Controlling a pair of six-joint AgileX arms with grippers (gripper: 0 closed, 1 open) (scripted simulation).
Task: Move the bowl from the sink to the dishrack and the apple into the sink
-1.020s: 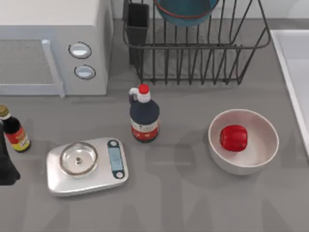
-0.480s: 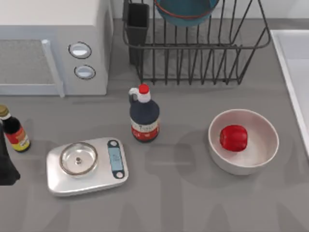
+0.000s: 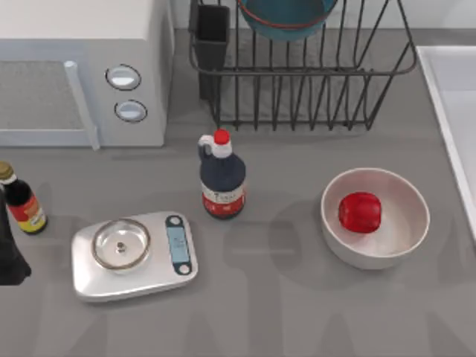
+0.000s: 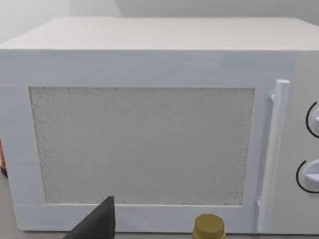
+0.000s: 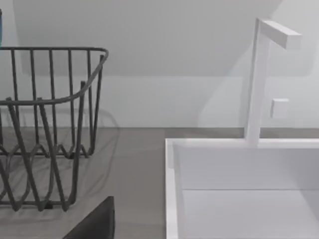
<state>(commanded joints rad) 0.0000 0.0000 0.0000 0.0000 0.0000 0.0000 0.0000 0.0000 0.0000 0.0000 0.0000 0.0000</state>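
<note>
In the white bowl (image 3: 407,239): apple (image 3: 360,212); left hand (image 3: 10,256) far off, grip unclear

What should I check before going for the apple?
1. Bowl in the dishrack: ok, it sits inside the wires.
2. Apple reachable: ok, it lies uncovered in the white bowl.
3. Sink free to receive it: cannot tell, part of the basin is out of frame.
4. Path from white bowl to sink: ok, bare counter.
5. Right hand open: cannot tell.
</note>
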